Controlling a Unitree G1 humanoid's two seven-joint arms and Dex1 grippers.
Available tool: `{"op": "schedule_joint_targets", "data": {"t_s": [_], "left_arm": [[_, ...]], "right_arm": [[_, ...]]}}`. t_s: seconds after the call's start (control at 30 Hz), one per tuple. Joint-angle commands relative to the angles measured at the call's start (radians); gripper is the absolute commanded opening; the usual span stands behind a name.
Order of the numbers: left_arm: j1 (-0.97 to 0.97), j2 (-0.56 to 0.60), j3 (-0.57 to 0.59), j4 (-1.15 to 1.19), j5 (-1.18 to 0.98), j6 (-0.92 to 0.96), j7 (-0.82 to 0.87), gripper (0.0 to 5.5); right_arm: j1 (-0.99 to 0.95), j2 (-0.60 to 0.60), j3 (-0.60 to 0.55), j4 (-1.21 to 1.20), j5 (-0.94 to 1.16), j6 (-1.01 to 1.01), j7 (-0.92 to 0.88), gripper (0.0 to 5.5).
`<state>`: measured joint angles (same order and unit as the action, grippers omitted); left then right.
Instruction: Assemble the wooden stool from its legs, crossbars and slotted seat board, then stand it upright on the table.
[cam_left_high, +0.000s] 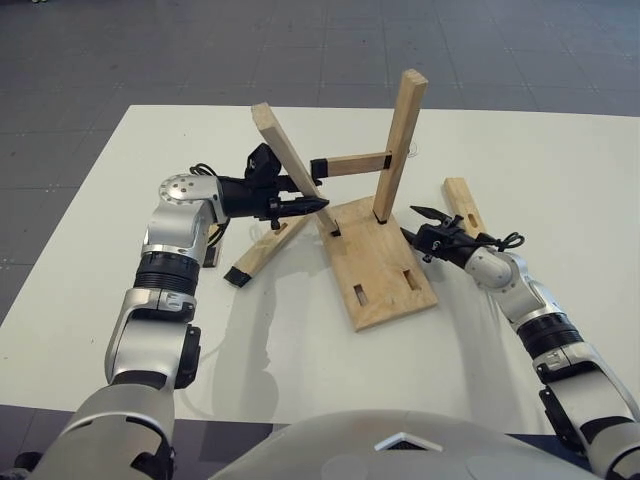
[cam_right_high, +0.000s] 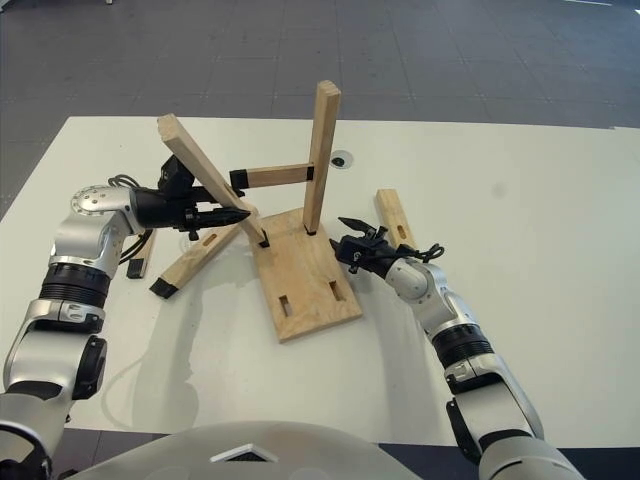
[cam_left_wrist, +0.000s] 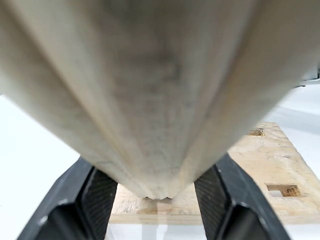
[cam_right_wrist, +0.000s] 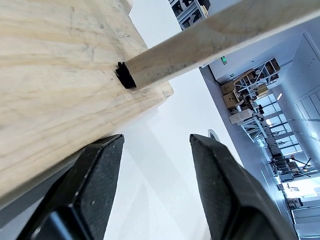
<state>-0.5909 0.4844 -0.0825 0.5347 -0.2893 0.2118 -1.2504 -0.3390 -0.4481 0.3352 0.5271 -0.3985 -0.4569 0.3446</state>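
Observation:
The slotted seat board (cam_left_high: 385, 280) lies flat on the white table. Two legs stand in its far slots: an upright leg (cam_left_high: 402, 140) and a tilted leg (cam_left_high: 285, 155), with a crossbar (cam_left_high: 350, 165) fixed to the upright one only. My left gripper (cam_left_high: 312, 206) is shut on the lower part of the tilted leg (cam_left_wrist: 150, 90), its fingers (cam_left_wrist: 95, 200) on either side. My right gripper (cam_left_high: 412, 224) stands open at the board's right edge, near the foot of the upright leg (cam_right_wrist: 225, 35). Its fingers (cam_right_wrist: 95, 185) have only table between them, beside the board (cam_right_wrist: 50, 75).
A loose leg (cam_left_high: 262, 252) lies on the table left of the board, below my left gripper. Another loose wooden piece (cam_left_high: 463, 205) lies right of the board, behind my right gripper. A small dark piece (cam_left_high: 211, 256) sits by my left forearm. Open table lies in front.

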Motion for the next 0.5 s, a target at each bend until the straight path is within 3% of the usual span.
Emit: {"op": "schedule_joint_targets", "data": {"t_s": [0.03, 0.27, 0.5], "left_arm": [[0.080, 0.019, -0.014, 0.009, 0.027, 0.087, 0.032, 2.05], [0.067, -0.025, -0.045, 0.063, 0.013, 0.188, 0.053, 2.05], [0.018, -0.014, -0.115, 0.073, 0.089, 0.127, 0.074, 2.05]], "right_arm": [[0.007, -0.004, 0.003, -0.013, -0.007, 0.004, 0.005, 2.44], [0.006, -0.006, 0.003, -0.014, -0.007, 0.004, 0.007, 2.44], [0.021, -0.014, -0.001, -0.028, -0.005, 0.007, 0.005, 2.44]]}}
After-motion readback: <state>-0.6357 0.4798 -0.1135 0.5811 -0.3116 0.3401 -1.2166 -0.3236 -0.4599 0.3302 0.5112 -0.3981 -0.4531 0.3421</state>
